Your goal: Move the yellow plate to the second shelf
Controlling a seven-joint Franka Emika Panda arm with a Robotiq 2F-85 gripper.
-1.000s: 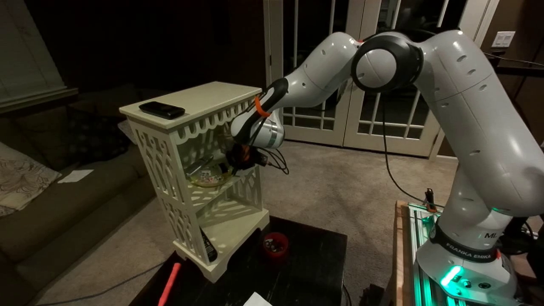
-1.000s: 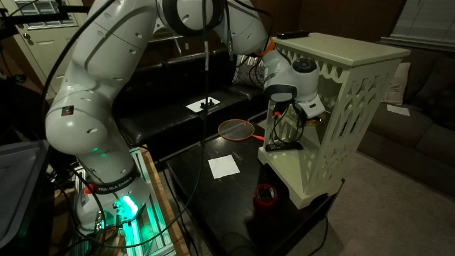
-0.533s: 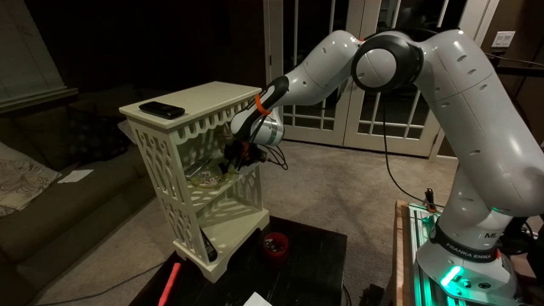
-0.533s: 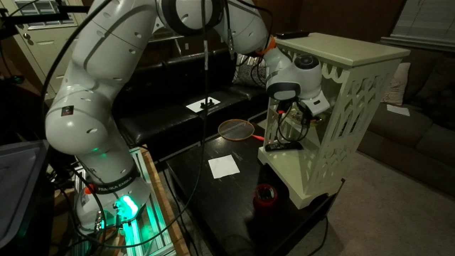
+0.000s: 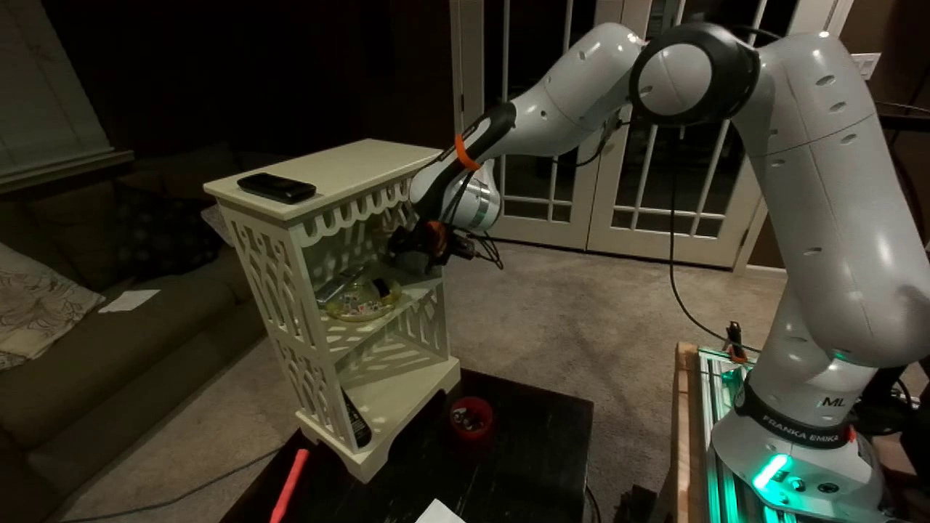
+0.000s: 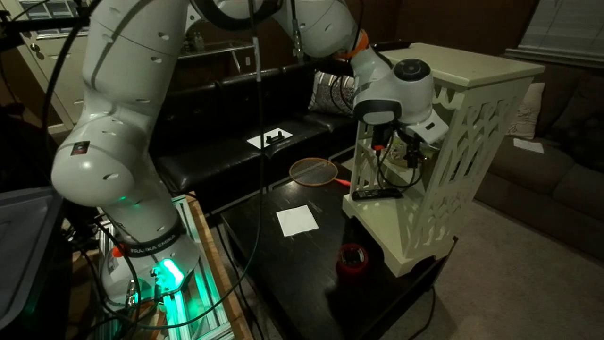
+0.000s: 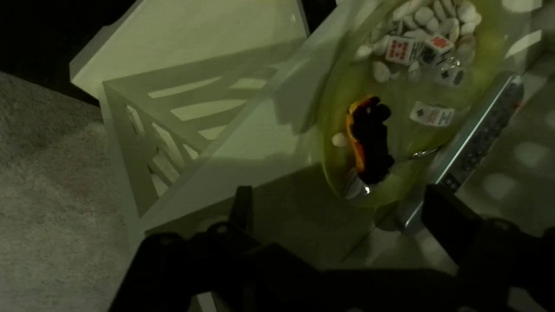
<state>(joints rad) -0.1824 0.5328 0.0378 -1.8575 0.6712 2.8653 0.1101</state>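
The yellow plate (image 5: 361, 317) rests on the second shelf (image 5: 343, 336) of the cream rack. In the wrist view the plate (image 7: 401, 189) carries white pebbles, several dice and an orange-and-black item (image 7: 369, 138). My gripper (image 7: 339, 191) stands open just short of the plate's near edge, fingers wide apart and nothing between them. In an exterior view the gripper (image 5: 408, 250) is up and to the right of the plate, at the rack's open front. Seen from an exterior view, the hand (image 6: 415, 106) hides much of the plate.
A silver remote (image 7: 481, 134) lies beside the plate on the same board. Scalloped trim (image 5: 356, 209) hangs under the top board, which bears a flat black object (image 5: 276, 187). A black remote (image 6: 376, 194) sits on the bottom board. A red bowl (image 5: 471, 420) stands on the dark table.
A second ago my gripper was down at the plate's edge. The fingers have opened, and the hand has moved up and back from the plate, which stays on the shelf.
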